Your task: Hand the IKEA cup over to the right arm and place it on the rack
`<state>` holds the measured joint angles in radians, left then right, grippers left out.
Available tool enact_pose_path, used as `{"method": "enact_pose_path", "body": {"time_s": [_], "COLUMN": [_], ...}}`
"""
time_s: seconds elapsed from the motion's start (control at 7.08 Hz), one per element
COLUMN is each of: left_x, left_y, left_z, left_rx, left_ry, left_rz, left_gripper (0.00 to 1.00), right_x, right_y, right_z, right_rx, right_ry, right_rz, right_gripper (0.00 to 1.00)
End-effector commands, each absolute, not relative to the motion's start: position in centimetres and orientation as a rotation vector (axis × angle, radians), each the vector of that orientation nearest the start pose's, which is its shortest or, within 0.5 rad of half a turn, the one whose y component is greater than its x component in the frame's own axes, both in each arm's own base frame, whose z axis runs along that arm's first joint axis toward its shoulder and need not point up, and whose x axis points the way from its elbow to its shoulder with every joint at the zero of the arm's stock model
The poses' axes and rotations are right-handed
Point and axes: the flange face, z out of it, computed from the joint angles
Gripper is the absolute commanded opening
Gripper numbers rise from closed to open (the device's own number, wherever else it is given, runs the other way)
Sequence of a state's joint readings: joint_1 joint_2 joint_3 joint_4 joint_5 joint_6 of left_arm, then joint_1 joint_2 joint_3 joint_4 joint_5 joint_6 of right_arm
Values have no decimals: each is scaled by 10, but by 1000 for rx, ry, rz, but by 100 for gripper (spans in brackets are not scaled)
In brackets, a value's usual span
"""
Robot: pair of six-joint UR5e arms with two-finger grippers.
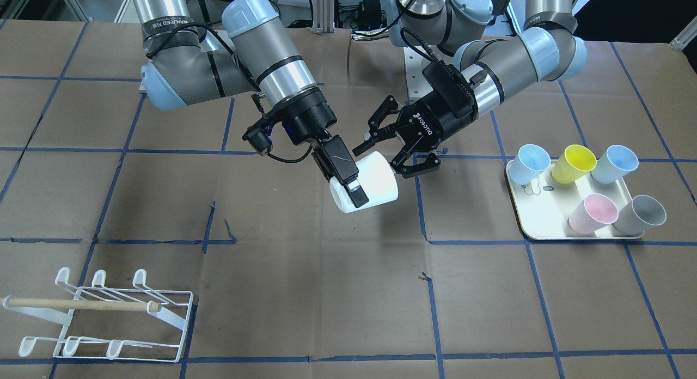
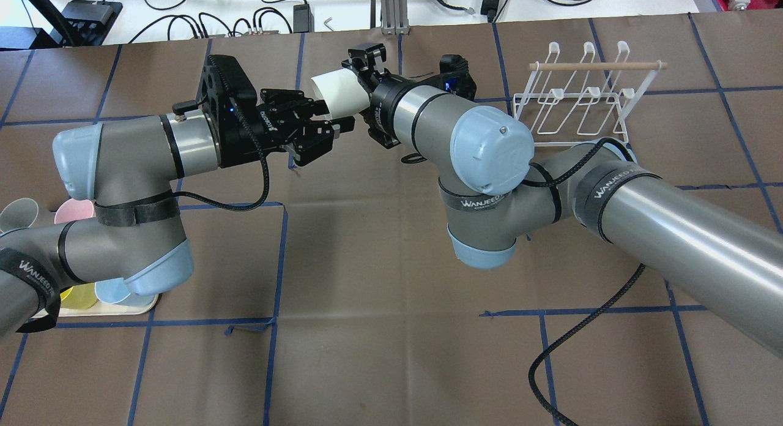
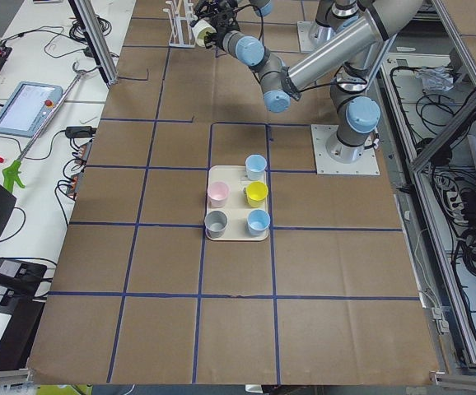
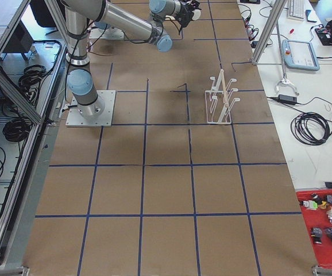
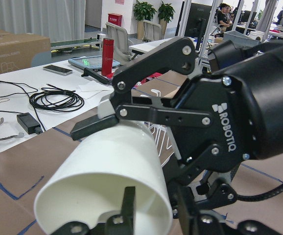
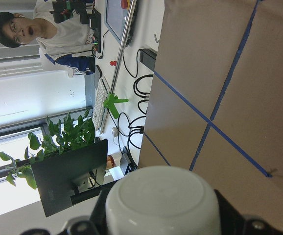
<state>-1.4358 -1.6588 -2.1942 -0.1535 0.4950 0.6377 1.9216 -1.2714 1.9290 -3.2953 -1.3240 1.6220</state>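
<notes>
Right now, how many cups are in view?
6. The right pincer holds a white cup in mid-air. Five stand on the cream tray: pale blue, yellow, another pale blue, pink, grey. None seems hidden.

White "ROBOTIQ" lettering stands on the black body of the left gripper [image 1: 381,159] and of the right gripper [image 5: 107,166]. "WANJEED" is printed in white on the black straps [image 2: 480,201] wrapped around the right arm [image 2: 679,233] and the left arm [image 2: 125,153].
</notes>
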Motion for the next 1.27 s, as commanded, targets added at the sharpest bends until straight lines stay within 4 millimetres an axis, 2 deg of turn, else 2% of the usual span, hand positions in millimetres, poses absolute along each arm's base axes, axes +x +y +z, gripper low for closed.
{"method": "enact_pose_path", "body": {"time_s": [0.0,0.14,0.28,0.56,0.71,0.85,0.99,1.13], "left_x": [-160,-159,-148,-92,-67,-49,-37,-28], "left_y": [-465,-461,-462,-476,-480,-486,-492,-499], "left_z": [363,371,371,371,374,370,362,364], "left_rx": [-961,-969,-946,-837,-790,-743,-609,-382], "left_ry": [-1925,-1924,-1947,-2032,-2069,-2170,-2394,-2507], "left_rz": [1192,1213,1226,1290,1318,1322,1269,1228], "left_gripper": [99,99,99,99,99,99,99,99], "right_x": [343,343,343,343,334,316,291,262], "right_y": [-480,-480,-479,-483,-489,-503,-520,-538], "right_z": [369,370,370,369,369,372,377,382], "right_rx": [1121,1121,1120,1118,1147,1203,1216,1148], "right_ry": [1767,1764,1764,1769,1760,1737,1728,1795], "right_rz": [-465,-466,-467,-474,-514,-586,-646,-768], "right_gripper": [41,41,39,32,29,28,23,22]}}
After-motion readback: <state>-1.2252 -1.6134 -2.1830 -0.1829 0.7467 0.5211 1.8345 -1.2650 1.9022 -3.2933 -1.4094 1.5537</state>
